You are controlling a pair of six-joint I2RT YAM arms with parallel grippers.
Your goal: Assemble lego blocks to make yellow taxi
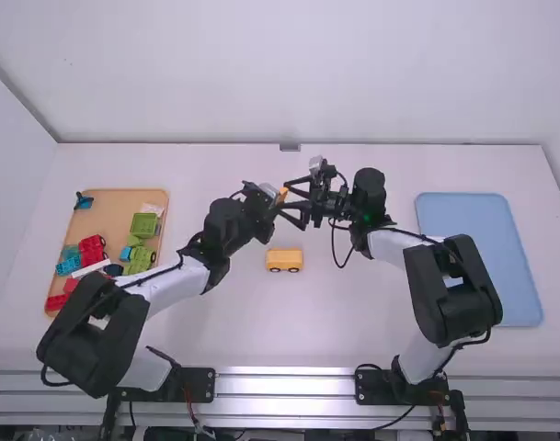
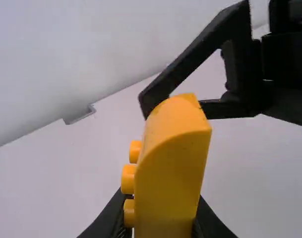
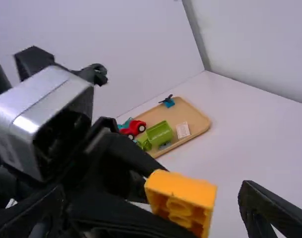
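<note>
High view: The left gripper [image 1: 275, 202] and right gripper [image 1: 291, 196] are seen facing each other above the white surface [image 1: 224, 322]. A yellow block [image 1: 282, 194] is located between them, at the meeting of the fingers. A yellow wheeled base [image 1: 284, 260] is seated on the surface, just to the arm-base side of the fingers. Well apart from the fingers, a tan tray [image 1: 119, 204] of toy pieces [image 1: 143, 225] is placed beyond the left arm, and a blue tray [image 1: 477, 248] beyond the right.

Left wrist view: The yellow block is pinched between the left gripper's [image 2: 160, 201] fingers, studs facing sideways. The right gripper's fingers are parted at the block's far end; whether contact is made cannot be told.

Right wrist view: The right gripper's [image 3: 153, 210] fingers are spread wide, one on each side of the yellow block. The block's hollow underside is exposed, and its body is gripped by the left gripper's fingers.
</note>
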